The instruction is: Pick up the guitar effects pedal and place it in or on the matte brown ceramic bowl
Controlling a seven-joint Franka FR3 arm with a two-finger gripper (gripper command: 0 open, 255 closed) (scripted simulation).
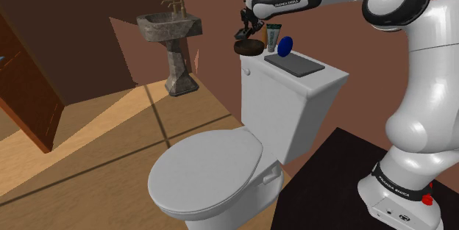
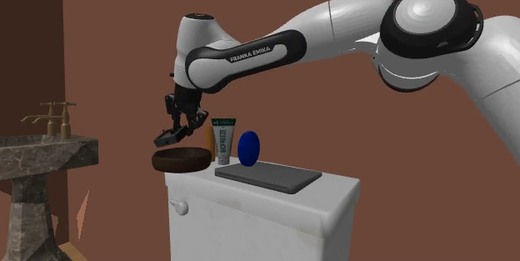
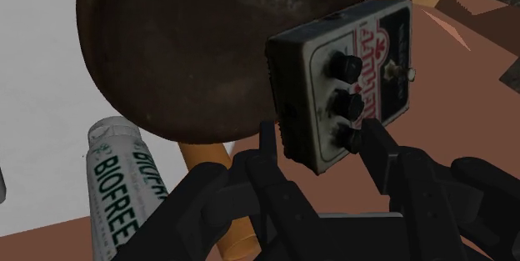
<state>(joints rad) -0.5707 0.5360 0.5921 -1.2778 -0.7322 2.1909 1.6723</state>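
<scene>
1. The black pincer [image 3: 321, 138] is clamped on the guitar effects pedal [image 3: 350, 76], one finger on the knobbed face, the other at the back. It hangs just above the bowl [image 3: 208, 42].
2. The step in hand seems to be the lowering and release. In the second exterior view the pedal sits tilted, over the bowl's rim on that view's left rather than its middle. It would be wise to bring it over the hollow, go down gently, and part the fingers only when it is low, so it neither tips out nor knocks the bowl.
3. The pedal is a flat grey-cream box. Its face carries three black knobs in a row, a red and white label, and a small metal switch.
4. The bowl is dark brown, shallow and dull-surfaced. It stands at one end of a white toilet tank lid [image 2: 333, 186].
5. Just beside the bowl stands a white tube [image 2: 223, 140] with green lettering, then a blue oval object [image 2: 248, 148]. A dark grey flat slab [image 2: 268, 176] lies nearby.
</scene>
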